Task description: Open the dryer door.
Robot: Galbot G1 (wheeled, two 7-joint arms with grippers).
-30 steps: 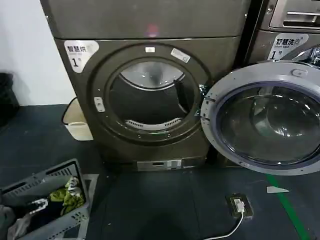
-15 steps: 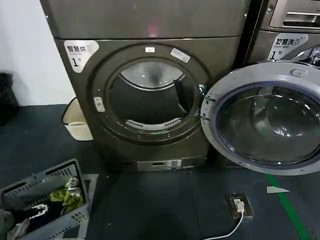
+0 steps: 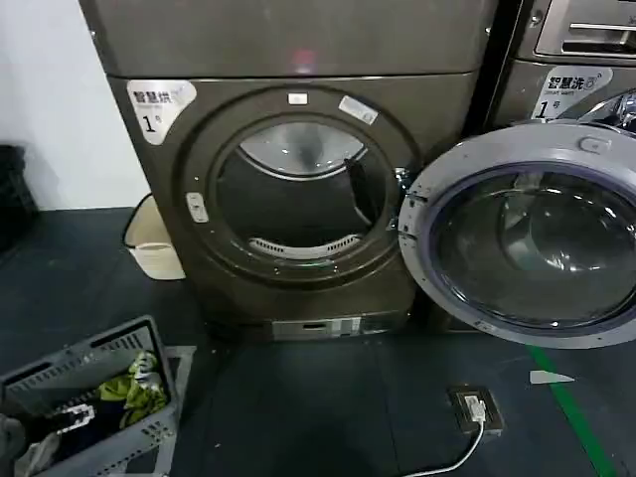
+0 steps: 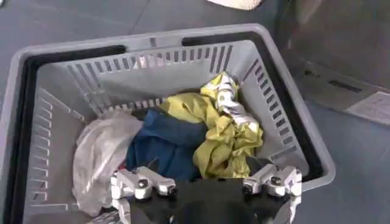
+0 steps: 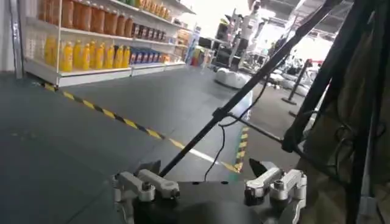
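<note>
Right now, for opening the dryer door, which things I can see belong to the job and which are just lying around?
Belongs to the job:
dryer
dryer door, already swung wide open
left gripper, open above the laundry basket

Just lying about:
clothes in the basket
neighbouring machine
white bin
floor socket
green floor stripe

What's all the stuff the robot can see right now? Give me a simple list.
dryer: one, bronze-grey, centre, drum mouth exposed.
dryer door: one, chrome ring with pale grey rim and dark glass, swung fully open to the right.
second machine: one, silver panel, behind the open door.
laundry basket: one, grey, on the floor at lower left.
clothes: several, yellow, blue and pale, inside the basket.
small bin: one, cream, left of the dryer.
floor socket: one, dark with white cable, lower right.
shelves: stocked with yellow and orange bottles, far off in the right wrist view.
left gripper: open, above the basket.
right gripper: open, facing the shop floor.
</note>
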